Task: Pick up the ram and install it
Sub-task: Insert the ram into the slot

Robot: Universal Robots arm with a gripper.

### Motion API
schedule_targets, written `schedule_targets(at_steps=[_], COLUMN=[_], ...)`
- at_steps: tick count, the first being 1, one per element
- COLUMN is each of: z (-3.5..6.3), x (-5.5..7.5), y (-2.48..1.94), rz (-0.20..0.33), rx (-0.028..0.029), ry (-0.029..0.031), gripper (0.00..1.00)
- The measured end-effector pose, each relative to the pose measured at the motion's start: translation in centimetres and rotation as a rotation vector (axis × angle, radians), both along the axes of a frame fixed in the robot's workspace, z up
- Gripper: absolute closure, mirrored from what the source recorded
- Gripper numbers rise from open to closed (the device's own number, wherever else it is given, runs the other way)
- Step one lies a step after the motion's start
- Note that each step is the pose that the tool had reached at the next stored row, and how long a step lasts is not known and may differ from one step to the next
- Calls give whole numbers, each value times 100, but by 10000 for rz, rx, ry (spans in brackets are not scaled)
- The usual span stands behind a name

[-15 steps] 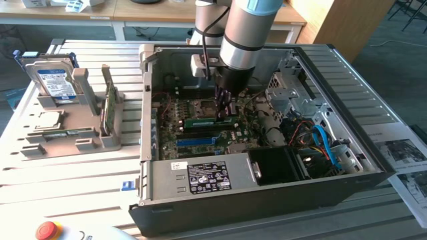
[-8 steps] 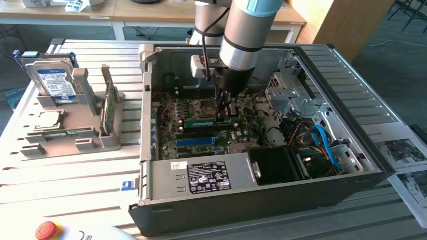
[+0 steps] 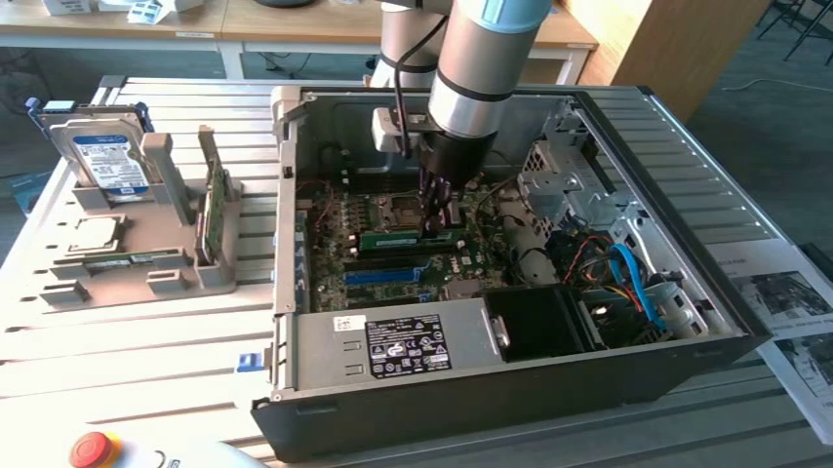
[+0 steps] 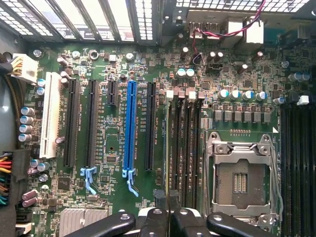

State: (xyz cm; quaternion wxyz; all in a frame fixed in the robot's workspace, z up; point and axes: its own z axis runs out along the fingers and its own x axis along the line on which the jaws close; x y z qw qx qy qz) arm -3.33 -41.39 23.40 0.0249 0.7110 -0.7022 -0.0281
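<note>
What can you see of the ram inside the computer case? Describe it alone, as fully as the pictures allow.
The ram is a long, narrow, thin green circuit board. It lies lengthwise along the black slots of the motherboard, beside the silver socket, inside the open case. The gripper is shut on it from above. Its chips cannot be made out, nor whether it is fully seated in a slot.

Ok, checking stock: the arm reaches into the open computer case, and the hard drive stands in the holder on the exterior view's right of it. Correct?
No: the exterior view shows the hard drive in the holder on its left of the computer case. The arm does reach into the case.
</note>
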Motion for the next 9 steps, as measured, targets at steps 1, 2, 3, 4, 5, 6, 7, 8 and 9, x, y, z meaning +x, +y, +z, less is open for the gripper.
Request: schedule_targets(at_steps=[1,2,3,4,5,6,7,8,9], z=[0,0,0,0,0,0,0,0,0], x=[0,0,0,0,0,0,0,0,0], y=[0,0,0,0,0,0,0,0,0], rz=[-25,-50,-71,-101,-134,-171,-256,-256,-256], rx=[1,1,1,-1,0,0,0,0,0], ry=[-1,-1,0,0,0,0,0,-1,-1], gripper=[88,88,88,88,88,88,88,88,88])
